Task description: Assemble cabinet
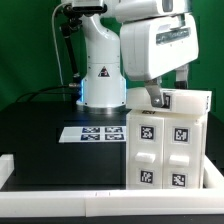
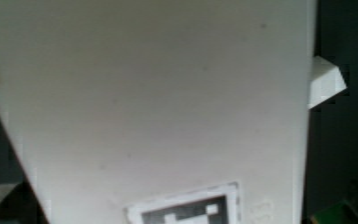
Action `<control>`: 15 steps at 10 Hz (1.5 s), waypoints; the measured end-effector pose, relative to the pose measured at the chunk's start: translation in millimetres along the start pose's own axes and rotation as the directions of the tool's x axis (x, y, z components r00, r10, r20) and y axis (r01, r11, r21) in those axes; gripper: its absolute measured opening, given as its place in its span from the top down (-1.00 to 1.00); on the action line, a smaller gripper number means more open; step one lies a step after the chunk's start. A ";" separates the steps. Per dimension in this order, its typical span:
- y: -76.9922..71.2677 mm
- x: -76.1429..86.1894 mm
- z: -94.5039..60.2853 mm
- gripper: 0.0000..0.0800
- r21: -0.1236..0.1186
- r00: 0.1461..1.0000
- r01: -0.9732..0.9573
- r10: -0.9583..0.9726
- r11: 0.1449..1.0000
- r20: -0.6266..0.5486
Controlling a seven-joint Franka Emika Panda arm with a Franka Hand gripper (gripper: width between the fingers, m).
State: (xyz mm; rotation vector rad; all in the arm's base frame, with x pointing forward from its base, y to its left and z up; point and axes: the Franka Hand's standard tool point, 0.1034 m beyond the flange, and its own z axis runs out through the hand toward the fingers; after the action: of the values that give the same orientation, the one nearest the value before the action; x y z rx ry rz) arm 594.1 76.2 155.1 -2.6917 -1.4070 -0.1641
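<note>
The white cabinet [image 1: 165,150] stands at the exterior view's right, its front showing several black-and-white tags. A white panel [image 1: 187,100] lies across its top. My gripper [image 1: 155,97] is down at the top near corner of the cabinet, against that panel; its fingers show below the wrist housing. In the wrist view a white cabinet face [image 2: 158,110] fills nearly the whole frame, very close, with one tag [image 2: 185,212] at its edge and a small white tab [image 2: 327,80] sticking out at its side. No finger shows there.
The marker board [image 1: 88,133] lies on the black table to the exterior view's left of the cabinet. A white rim [image 1: 60,197] runs along the table's front and left edges. The arm's base [image 1: 100,75] stands behind, with black cables beside it.
</note>
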 end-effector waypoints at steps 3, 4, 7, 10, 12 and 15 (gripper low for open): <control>0.3 -0.8 0.2 -0.38 0.000 0.999 -0.038 0.038 0.999 0.000; 0.3 -0.8 0.2 -0.39 0.000 0.999 -0.039 0.039 0.999 0.000; 0.1 -1.1 0.4 -0.39 0.010 0.944 -0.329 0.329 0.944 -0.009; 0.4 -1.0 0.8 -0.39 0.021 0.795 -0.606 0.606 0.796 -0.039; 0.5 0.1 0.7 -0.40 0.024 0.683 -0.729 0.729 0.685 -0.046; 2.0 0.5 0.3 -0.40 0.033 0.525 -0.849 0.849 0.527 -0.050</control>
State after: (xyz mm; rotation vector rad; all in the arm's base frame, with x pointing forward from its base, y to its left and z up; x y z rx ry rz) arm 596.1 75.5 154.8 -2.9659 0.0823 -0.1437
